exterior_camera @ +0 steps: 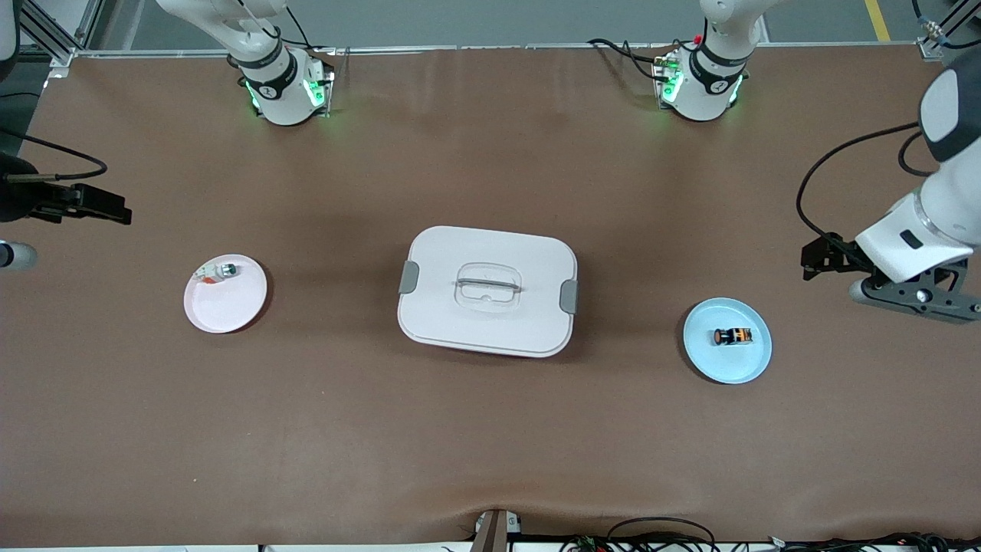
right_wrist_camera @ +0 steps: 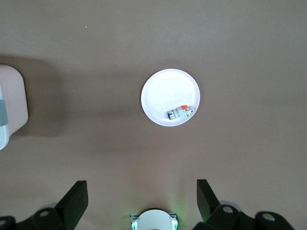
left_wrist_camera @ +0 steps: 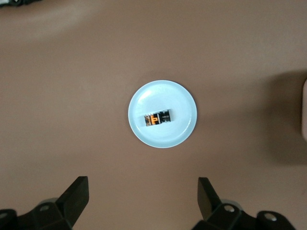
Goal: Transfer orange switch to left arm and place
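Orange switch (exterior_camera: 732,336) lying on its side in the light-blue plate (exterior_camera: 747,368), toward the left arm's end of the table. White box (exterior_camera: 487,290) sitting mid-table between that plate and the pink plate (exterior_camera: 222,310), lid on. Small silver-and-white part (exterior_camera: 220,271) resting at the pink plate's rim. Left gripper (left_wrist_camera: 143,194) hovering high beside the blue plate, jaws spread wide, holding nothing. Right gripper (right_wrist_camera: 142,194) up at the right arm's end of the table, jaws likewise parted and bare.
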Robot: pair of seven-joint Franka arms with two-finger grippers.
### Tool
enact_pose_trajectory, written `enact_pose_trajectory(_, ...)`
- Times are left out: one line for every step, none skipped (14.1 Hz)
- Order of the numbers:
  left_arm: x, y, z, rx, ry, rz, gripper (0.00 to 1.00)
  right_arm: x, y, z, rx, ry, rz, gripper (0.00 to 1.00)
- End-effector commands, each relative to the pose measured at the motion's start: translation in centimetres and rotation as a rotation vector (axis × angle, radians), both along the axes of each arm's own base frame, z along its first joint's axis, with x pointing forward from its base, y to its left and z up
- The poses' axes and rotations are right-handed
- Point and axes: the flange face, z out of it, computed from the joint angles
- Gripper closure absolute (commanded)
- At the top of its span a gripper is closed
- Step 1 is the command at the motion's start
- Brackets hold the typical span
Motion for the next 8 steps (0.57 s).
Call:
enact_pose_trajectory(-1.8,-1.6,1.1,0.013,0.027,0.159,0.00,-1.8,-0.3,0.1,0.006,-0.030,0.000,0.00)
enact_pose_trajectory(-2.1,-1.6,1.2,0.018,0.035,0.168,0.00,-2.4,-0.4,-0.2,0.005,-0.047,-0.003,0.00)
enact_pose_trajectory(-2.2,-1.5,1.6,0.024,0.032,0.159,0.00,-3.0,-1.1,-0.4,0.006,-0.059,-0.013,0.00)
enact_pose_trajectory(-2.2,-1.2,1.6,0.024,0.031,0.161,0.00,-3.3,-1.3,0.0,0.016,-0.073,-0.019,0.00)
enact_pose_trajectory(-2.2,-1.0,1.7,0.024,0.028,0.166,0.00,-3.5,-1.5,0.3,0.041,-0.080,-0.029,0.00)
enact_pose_trajectory(-2.0,-0.6,2.2,0.022,0.018,0.173,0.00,-3.7,-2.5,0.8,0.057,-0.093,-0.050,0.00)
enact_pose_trajectory(-1.9,0.0,2.4,0.038,0.010,0.181,0.00,-3.8,-3.5,1.0,0.066,-0.103,-0.069,0.00)
enact_pose_trajectory(-2.1,0.3,2.9,0.048,0.000,0.190,0.00,-3.8,-3.8,1.2,0.067,-0.116,-0.074,0.00)
